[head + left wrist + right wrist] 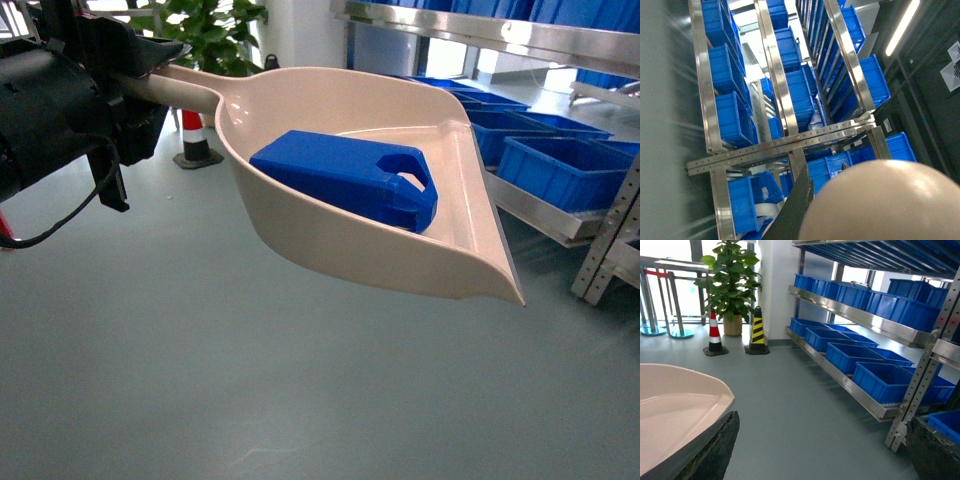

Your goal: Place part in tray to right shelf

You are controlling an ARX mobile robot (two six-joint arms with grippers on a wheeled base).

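The beige tray (330, 225) is hanging closest to my head camera, and the blue part (345, 175) is lying on its side inside it, above the grey floor (200, 380). My left gripper (95, 95) is gripping the tray's handle. My right gripper's jaws are wide open, holding nothing. The right shelf (860, 320) is standing off to my right, bearing blue crates (880, 377).

I see a solid-blue jerrycan-shaped plastic part (345, 178) in my cream plastic scoop tray (330, 250), bright blue plastic crates (880, 380) on the shiny silver steel shelf (860, 317), a red-and-white striped cone (715, 337), a yellow-and-black striped cone (757, 334), and grey-green floor (200, 380).
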